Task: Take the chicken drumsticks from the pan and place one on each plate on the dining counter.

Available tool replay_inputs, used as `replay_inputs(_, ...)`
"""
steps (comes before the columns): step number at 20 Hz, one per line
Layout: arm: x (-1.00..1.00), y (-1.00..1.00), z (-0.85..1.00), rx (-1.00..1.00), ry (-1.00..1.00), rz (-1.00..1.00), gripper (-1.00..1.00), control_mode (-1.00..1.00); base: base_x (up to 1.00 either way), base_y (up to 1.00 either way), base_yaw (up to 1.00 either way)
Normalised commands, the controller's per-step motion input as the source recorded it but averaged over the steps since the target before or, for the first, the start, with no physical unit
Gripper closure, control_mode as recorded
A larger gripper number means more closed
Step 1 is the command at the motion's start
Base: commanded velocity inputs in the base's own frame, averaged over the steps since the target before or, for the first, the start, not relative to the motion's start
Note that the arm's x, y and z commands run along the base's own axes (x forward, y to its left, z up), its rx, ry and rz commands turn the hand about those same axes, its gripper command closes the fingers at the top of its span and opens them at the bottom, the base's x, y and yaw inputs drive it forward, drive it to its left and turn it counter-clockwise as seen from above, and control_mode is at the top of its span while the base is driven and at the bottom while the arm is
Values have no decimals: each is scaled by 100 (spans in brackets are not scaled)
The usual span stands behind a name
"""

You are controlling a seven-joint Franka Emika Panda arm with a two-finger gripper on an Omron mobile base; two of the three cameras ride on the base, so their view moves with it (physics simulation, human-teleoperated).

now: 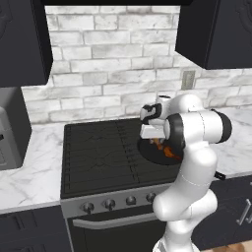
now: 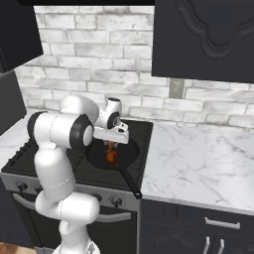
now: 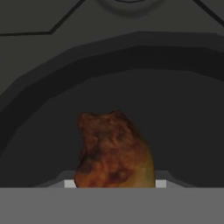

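I count one black pan (image 2: 119,155) on one black stove (image 1: 98,152). In the pan I can make out orange-brown chicken drumsticks (image 2: 112,155), but from the base views they merge into one patch, so I cannot tell whether there are one or two; the hand view gives me one drumstick (image 3: 114,151) close up. I count four stove knobs (image 1: 109,203) in the left base view, one wall outlet (image 2: 175,88), and one gripper (image 2: 110,144).

Black stove (image 1: 98,152) sits between marble worktops (image 2: 198,158), knobs (image 1: 109,203) along its near front. White brick wall (image 1: 108,64) behind has an outlet (image 2: 176,88), dark cabinets (image 2: 208,34) overhead.
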Motion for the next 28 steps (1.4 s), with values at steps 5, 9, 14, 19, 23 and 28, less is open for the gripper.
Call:
replay_inputs(5,-36,0,14,0,3,6,100,-100,0,0,0)
replay_inputs(9,-54,0,66,0,4,2,100,-100,0,0,0)
replay_inputs(14,-67,0,84,0,0,1,100,-100,0,0,0)
replay_inputs(19,-52,1,65,0,1,0,100,-100,0,0,0)
replay_inputs(23,-45,9,44,0,15,0,100,-100,0,0,0)
replay_inputs(28,-51,3,28,0,22,-9,100,-100,0,0,0)
